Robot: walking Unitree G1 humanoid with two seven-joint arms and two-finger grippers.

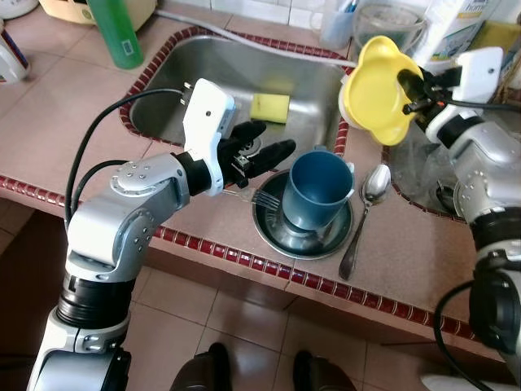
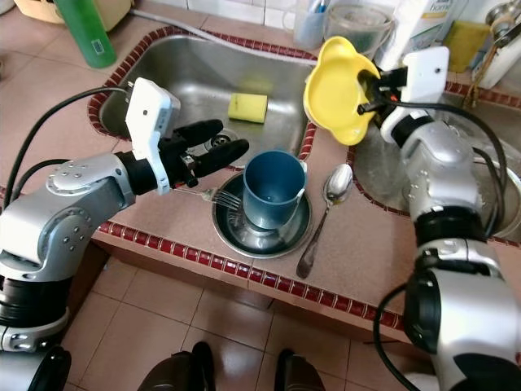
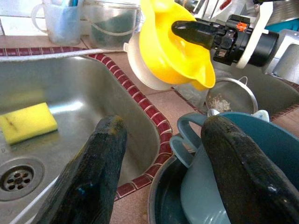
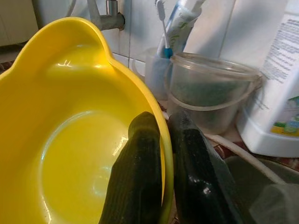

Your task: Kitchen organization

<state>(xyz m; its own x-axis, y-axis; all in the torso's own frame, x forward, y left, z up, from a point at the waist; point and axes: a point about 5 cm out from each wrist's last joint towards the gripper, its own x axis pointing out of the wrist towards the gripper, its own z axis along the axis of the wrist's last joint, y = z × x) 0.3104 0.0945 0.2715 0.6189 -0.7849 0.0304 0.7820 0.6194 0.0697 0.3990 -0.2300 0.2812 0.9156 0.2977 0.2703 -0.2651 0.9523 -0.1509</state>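
Fingers of my right gripper (image 1: 409, 90) pinch the rim of the yellow bowl (image 1: 376, 91), lifted over the counter edge beside the sink (image 1: 203, 69). My left gripper (image 1: 269, 152) hovers spread, the blue cup (image 1: 319, 189) in its metal bowl (image 1: 286, 236) just beyond its fingertips.

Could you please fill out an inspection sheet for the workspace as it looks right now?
Surface: tiled counter with a red-edged steel sink.
Job's things: yellow bowl held tilted in the air; blue cup standing in a metal bowl with a fork; spoon lying beside them.
Clutter: yellow sponge in the sink; green bottle and clear containers at the back.
Grippers: right gripper pinching the yellow bowl's rim; left gripper open beside the cup.
Cables: black cable looping off the left arm.
Surroundings: tiled floor below.
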